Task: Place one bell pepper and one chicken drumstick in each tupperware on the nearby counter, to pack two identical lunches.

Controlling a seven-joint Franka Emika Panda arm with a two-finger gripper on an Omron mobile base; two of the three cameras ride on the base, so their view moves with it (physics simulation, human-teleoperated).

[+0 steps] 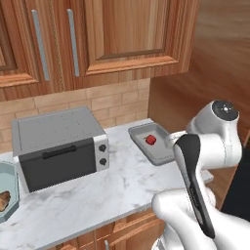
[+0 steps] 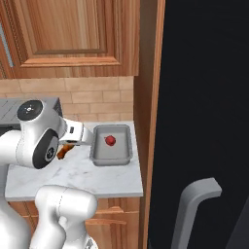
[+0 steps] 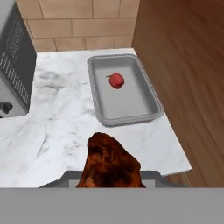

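The rendered scene is being lit evenly and brightly; only faint shadows are being cast on the white grey-veined marble worktop (image 3: 65, 113), with no glare or blur.

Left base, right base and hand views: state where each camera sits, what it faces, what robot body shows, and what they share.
Left base view: behind the arm's left, facing the toaster oven and counter; arm lower right.
Right base view: behind its right, facing the grey tupperware; arm lower left.
Hand view: on the hand, looking down past a held chicken drumstick.
Shared: the grey tupperware with one bell pepper inside.
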